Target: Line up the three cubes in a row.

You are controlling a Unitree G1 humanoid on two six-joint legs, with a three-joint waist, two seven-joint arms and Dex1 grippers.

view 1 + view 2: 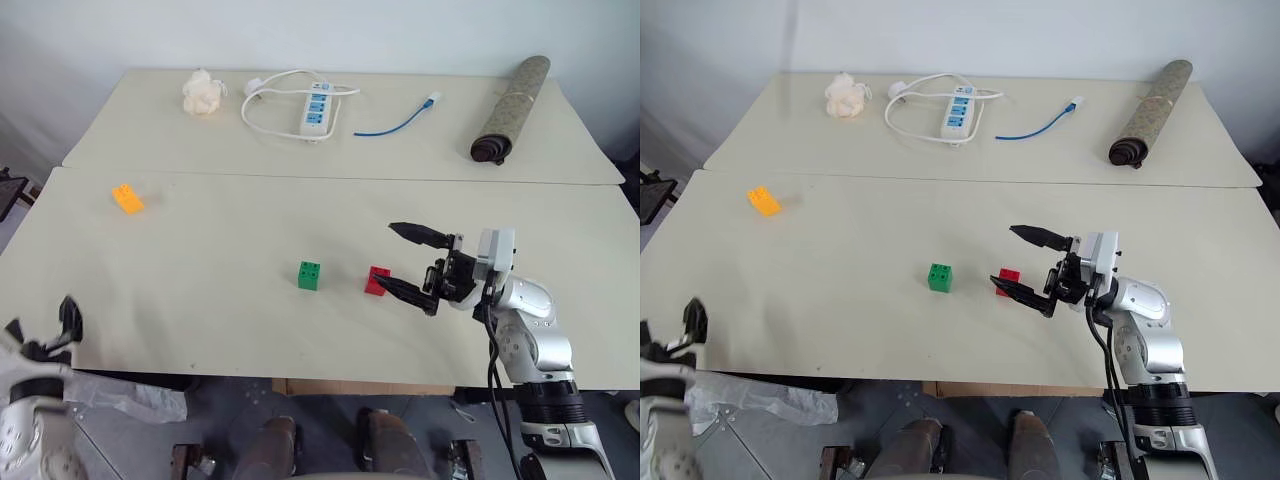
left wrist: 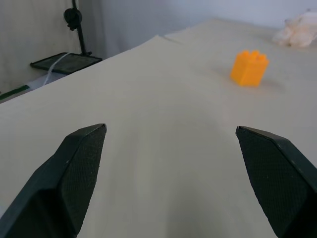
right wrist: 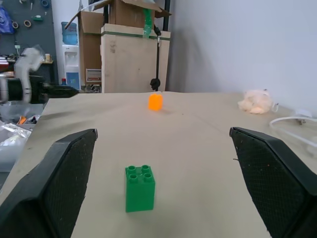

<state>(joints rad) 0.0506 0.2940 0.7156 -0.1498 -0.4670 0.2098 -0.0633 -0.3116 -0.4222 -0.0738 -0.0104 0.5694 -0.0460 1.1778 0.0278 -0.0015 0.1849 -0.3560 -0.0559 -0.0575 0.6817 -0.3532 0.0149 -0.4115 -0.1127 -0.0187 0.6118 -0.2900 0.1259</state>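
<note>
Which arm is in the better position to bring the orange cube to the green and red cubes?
Left. The orange cube lies far on the robot's left, nearest the open left end effector. The right end effector hangs open by the red cube and green cube.

A matt, smooth beige bench carries three studded hard-plastic cubes: a glossy green plastic cube, a red plastic cube and a smooth orange-yellow plastic cube. The black fingers of the right gripper show a finely textured, grippy face against a silver, satin-finish arm. Behind lie a fluffy white fibrous wad, a glossy white plastic power strip and a rough, woven-looking rolled mat.
</note>
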